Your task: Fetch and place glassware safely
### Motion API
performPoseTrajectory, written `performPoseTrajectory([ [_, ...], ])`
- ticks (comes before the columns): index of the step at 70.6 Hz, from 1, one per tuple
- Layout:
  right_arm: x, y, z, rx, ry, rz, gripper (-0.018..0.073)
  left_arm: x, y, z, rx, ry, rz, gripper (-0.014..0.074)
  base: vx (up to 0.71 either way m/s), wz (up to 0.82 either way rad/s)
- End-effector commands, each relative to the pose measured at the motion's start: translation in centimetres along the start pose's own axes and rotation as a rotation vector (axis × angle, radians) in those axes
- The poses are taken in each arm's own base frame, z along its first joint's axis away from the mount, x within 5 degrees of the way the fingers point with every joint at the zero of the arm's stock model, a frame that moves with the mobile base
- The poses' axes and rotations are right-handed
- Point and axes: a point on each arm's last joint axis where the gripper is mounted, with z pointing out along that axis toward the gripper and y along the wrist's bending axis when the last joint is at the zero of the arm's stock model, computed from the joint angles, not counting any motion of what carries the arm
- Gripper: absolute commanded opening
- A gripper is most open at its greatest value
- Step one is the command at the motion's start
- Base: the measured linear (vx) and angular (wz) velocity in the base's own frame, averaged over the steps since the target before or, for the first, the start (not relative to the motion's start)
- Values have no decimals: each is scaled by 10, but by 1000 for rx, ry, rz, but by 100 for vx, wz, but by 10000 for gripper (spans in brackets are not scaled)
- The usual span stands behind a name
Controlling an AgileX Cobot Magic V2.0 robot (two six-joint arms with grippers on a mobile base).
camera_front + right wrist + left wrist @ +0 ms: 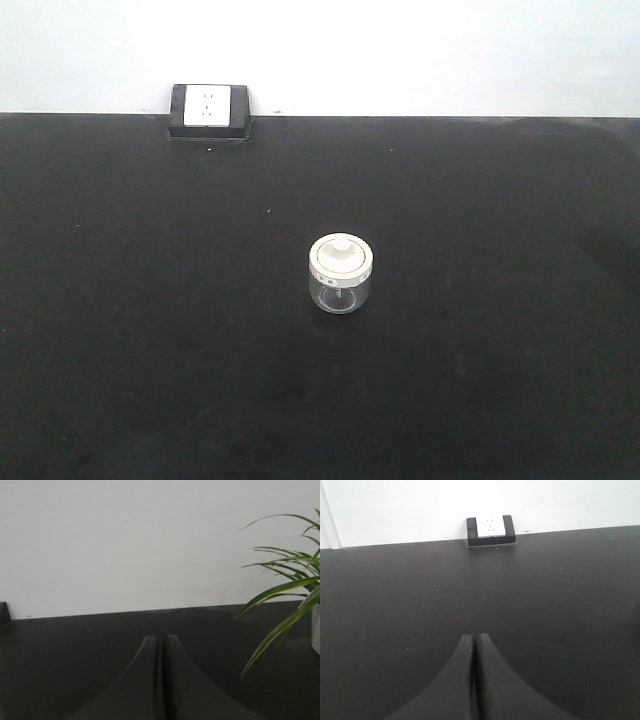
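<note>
Your left gripper [474,639] has its two dark fingers pressed together, tip to tip, with nothing between them, and it hangs over bare black table [395,605]. Your right gripper [159,639] looks the same, fingers closed against each other save for a thin seam, holding nothing. Straight ahead of the left gripper, at the far edge of the table against the white wall [395,510], sits a black block with a white socket face [490,530]. To the right of the right gripper you have the long green leaves of a plant [285,595], and what may be its pale pot at the frame edge, though too little shows to be sure. In the front view the glass jar [341,275] stands upright near the middle of the table, its cream lid [342,256] seated on top with the knob up, well apart from the socket block and with neither gripper in sight near it.
</note>
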Motion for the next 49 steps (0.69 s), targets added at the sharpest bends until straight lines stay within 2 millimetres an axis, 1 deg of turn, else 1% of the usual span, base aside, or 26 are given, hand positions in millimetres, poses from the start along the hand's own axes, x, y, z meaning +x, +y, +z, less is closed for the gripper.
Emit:
performPoseTrajectory([
  [1, -10, 0, 1, 3, -35, -11, -1, 1, -1, 1, 11, -61, -17, -7, 0, 0],
  [10, -9, 0, 0, 4, -22, -16, -1, 1, -1, 1, 11, -61, -17, -7, 0, 0],
  [22, -6, 1, -10, -14, -77, -43, -1, 1, -1, 1, 11, -61, -17, -7, 0, 0],
  [36, 9, 6, -24, -93, -138, -35, -1, 1, -1, 1, 11, -61, -17, -7, 0, 0],
  [44, 17, 7, -29, -117, -159, -31, -1, 1, -1, 1, 11, -61, -17, -7, 0, 0],
  [49, 27, 7, -31, -121, -158, -31, -1, 1, -1, 1, 11, -61, -17, -7, 0, 0],
])
